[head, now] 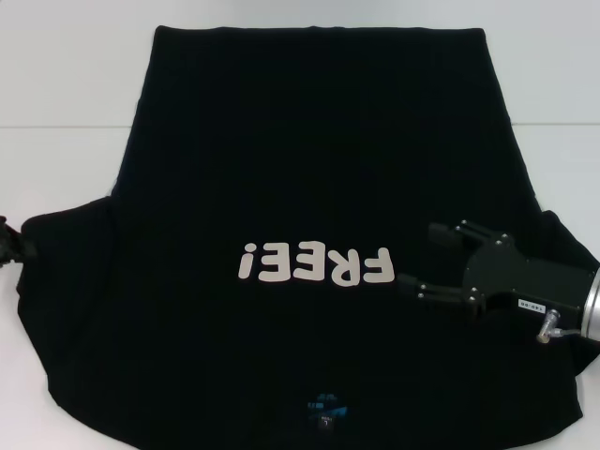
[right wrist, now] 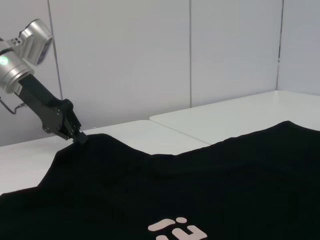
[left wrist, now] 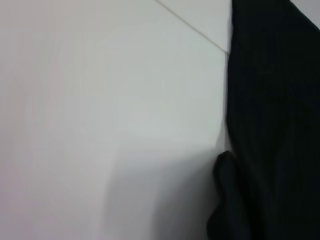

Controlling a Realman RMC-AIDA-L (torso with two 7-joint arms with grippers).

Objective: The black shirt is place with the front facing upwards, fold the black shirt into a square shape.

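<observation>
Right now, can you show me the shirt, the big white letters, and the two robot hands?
black shirt (head: 319, 141), head view, plain upper fabric.
white letters (head: 314, 264), head view, middle of FREE!.
right gripper (head: 427, 258), head view, between fingers.
left gripper (right wrist: 80, 138), right wrist view, tip on shirt.

black shirt (head: 309, 141) front: white block letters "FREE!" read upside down | blue neck label (head: 328, 409), near edge: print unreadable

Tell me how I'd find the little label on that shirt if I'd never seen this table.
Start with the white table and the black shirt spread over it. Follow down from the white letters "FREE!" toward the robot's edge. The small blue neck label sits there, the only blue thing on the shirt.
</observation>
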